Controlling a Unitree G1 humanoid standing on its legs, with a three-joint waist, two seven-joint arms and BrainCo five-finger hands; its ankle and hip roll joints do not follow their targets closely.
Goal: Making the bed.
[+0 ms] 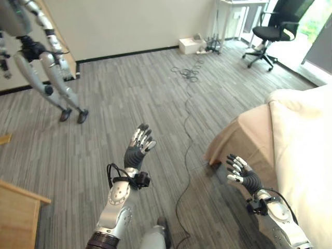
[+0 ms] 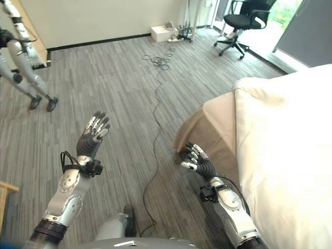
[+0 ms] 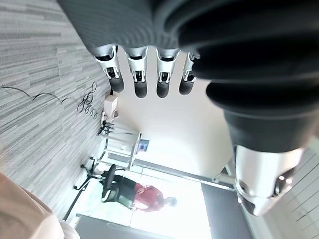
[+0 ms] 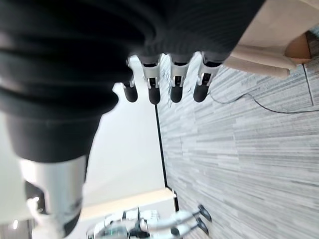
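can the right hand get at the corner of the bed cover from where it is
Probably yes: the right hand is open and empty, just short of the bed cover's corner, with bare floor between them.

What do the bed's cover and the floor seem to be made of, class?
Bed cover: soft woven cloth, matte cream over a tan layer, judging by its folds and draped corner. Floor: probably short-pile carpet tile or printed vinyl, matte grey with fine streaks; the look leaves it open.

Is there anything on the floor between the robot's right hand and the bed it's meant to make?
Nothing visible does. The right hand hovers open just short of the bed's tan corner, with only bare carpet between.
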